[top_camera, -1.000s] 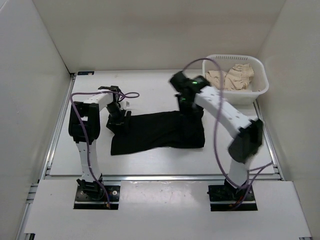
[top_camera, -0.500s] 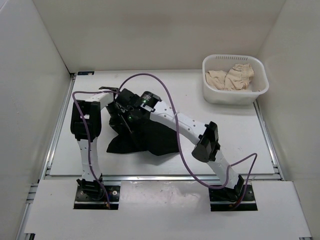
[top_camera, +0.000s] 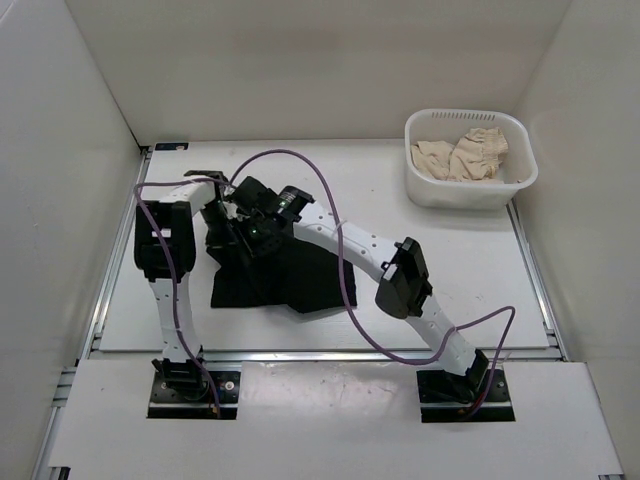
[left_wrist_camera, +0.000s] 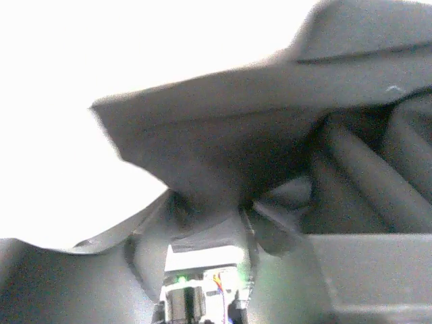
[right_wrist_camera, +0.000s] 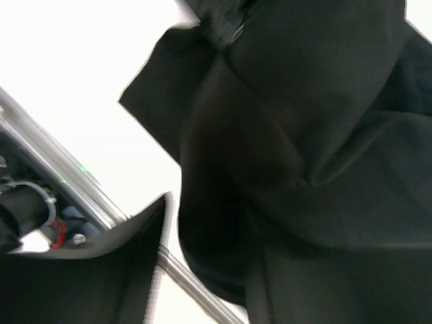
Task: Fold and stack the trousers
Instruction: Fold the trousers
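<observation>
From the near edge, the white-and-black right arm (top_camera: 340, 240) reaches diagonally across the white counter (top_camera: 450, 270) to its left half. The white-and-black left arm (top_camera: 165, 240) stands almost straight up from its base, with its wrist bent in towards the same spot. Between them the black soft-fabric trousers (top_camera: 300, 280) lie bunched in a short, thick heap on the left-centre of the counter, with a hump of cloth raised at the far-left end where both wrists meet.

I take this for the cross-fold. One end is carried over onto the other while the left arm steadies the end that stays put.

In the right wrist view, black cloth (right_wrist_camera: 324, 135) drapes close and fills the centre and right. The right arm's jaws are half open and still opening, letting go of the trousers. In the left wrist view, grey-black folds (left_wrist_camera: 223, 135) crowd the lens, so I cannot tell whether its jaws are apart or together.

A second ago the trousers were a long strip across the middle, with the right arm at their right end. Half a second ago it had already swung left, and now the heap is tighter.

Far right, a white slotted plastic basket (top_camera: 468, 114) holds crumpled beige cloths (top_camera: 460, 155), well apart from the trousers.
</observation>
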